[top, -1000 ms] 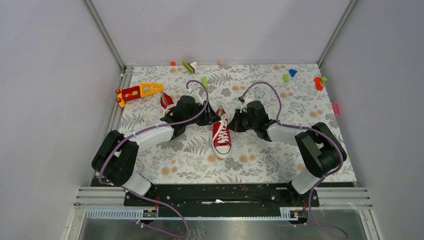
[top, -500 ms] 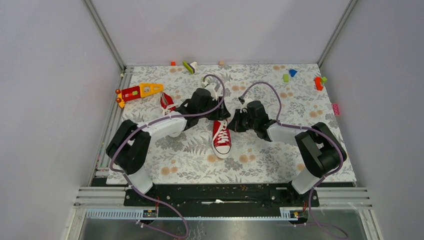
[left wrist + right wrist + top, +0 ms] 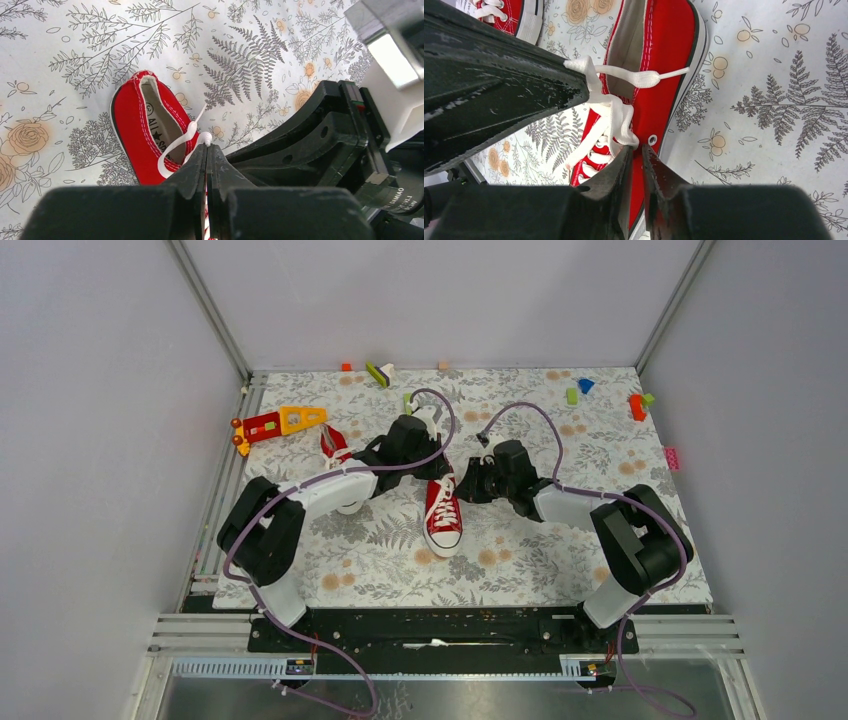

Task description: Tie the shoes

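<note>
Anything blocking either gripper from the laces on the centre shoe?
Nothing visible. The left gripper is shut on a lace loop by the opening of the shoe. The right gripper, jaws slightly apart, sits right at the laces with nothing between.

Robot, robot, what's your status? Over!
Left gripper shut on lace. Right gripper barely open by it. Shoe not tied yet. Blocks well away.

Fig. legend | left arm (image 3: pixel 330 490), right arm (image 3: pixel 565 506): white link shells between bulky black joint housings | cable (image 3: pixel 521 405): purple, one along each arm, looping free above the wrist | left gripper (image 3: pixel 206 150) fingers (image 3: pixel 192 172): matte black, flat-faced, tapering to tips | motor housing (image 3: pixel 400 192): black, white lettering | base rail (image 3: pixel 440 625): black bar
</note>
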Motion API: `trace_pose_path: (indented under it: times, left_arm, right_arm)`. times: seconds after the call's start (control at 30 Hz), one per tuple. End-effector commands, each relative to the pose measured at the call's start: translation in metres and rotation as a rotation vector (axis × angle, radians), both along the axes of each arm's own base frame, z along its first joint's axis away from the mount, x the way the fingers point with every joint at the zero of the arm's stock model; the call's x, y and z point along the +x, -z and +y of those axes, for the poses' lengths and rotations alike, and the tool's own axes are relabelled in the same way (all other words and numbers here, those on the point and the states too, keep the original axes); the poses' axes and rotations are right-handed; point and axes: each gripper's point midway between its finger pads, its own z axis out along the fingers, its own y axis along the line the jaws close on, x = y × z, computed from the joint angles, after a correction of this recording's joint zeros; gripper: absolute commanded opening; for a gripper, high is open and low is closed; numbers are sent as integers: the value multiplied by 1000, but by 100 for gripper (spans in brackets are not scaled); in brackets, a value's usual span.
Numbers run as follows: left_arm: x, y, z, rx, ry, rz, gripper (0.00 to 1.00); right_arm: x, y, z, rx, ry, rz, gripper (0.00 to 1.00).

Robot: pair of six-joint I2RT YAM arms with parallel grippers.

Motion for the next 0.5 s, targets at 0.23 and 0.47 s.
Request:
trace_pose_path:
  times: [0.23,0.47]
  left_arm:
    - [6,-11,-8,-18,7,-21,0]
    - [4,-12,-8,-23,14,-17,0]
  right_arm:
    - [18,-30,7,12,-1,-97,32]
    - [20,-30,8,-8,0,-99,16]
